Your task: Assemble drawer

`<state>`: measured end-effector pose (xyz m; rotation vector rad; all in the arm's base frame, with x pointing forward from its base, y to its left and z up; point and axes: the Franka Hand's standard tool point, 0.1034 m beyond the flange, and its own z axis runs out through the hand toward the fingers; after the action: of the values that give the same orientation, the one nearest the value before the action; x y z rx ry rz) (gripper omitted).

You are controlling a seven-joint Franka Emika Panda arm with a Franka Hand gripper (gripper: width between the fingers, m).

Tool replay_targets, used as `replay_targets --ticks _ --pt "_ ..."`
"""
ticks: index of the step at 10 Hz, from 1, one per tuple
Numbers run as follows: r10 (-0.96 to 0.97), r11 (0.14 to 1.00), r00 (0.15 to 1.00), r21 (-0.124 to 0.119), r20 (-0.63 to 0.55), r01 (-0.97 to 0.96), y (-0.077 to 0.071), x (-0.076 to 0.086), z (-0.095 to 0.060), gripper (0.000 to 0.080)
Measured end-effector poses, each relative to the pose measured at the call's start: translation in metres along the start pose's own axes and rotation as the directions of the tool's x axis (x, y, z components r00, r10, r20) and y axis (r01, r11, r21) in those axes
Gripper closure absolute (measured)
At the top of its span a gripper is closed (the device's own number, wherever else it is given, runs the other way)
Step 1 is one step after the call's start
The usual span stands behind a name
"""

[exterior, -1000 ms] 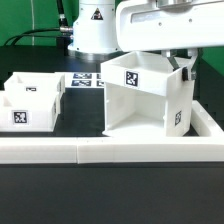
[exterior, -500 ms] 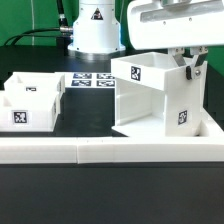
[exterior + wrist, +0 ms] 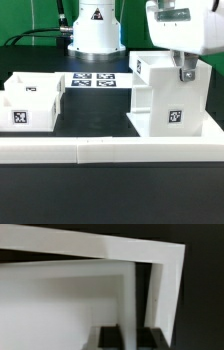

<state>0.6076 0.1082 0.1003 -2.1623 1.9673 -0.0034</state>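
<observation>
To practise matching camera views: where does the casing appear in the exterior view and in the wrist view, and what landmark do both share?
Exterior view: the casing stands at the exterior view's right.
Wrist view: the casing fills the lower left of the picture, seen close up.
Shared landmark: the gripper clamped on the casing's thin wall, which the wrist view shows between the dark fingers.

On the exterior view's right, the casing [image 3: 165,100] stands in the corner of the low wall strip [image 3: 80,152], which runs along the front; the gripper [image 3: 185,72] straddles its upper wall edge. Well apart on the left, the front tray [image 3: 20,112] touches the rear tray [image 3: 45,84]. The marker board [image 3: 95,80] lies flat behind, between trays and casing.
</observation>
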Motion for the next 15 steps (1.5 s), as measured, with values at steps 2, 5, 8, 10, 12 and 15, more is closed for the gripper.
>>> replay_targets --ticks 2,5,8,10,12,15 --pt "-0.008 1.0 1.0 0.0 -0.001 0.008 0.0 0.001 0.001 0.0749" --pt "0.018 1.0 1.0 0.013 0.001 -0.018 -0.016 0.008 0.002 0.0749" --pt "0.072 0.997 0.997 0.018 0.022 -0.072 -0.045 0.006 0.007 0.0749" --pt "0.079 0.997 0.997 0.008 0.023 -0.079 -0.046 0.007 0.008 0.0748" --pt "0.074 0.997 0.997 0.008 0.024 -0.074 -0.045 0.007 0.008 0.0748" --pt "0.061 0.998 0.998 0.015 0.025 -0.061 -0.048 0.006 0.006 0.0546"
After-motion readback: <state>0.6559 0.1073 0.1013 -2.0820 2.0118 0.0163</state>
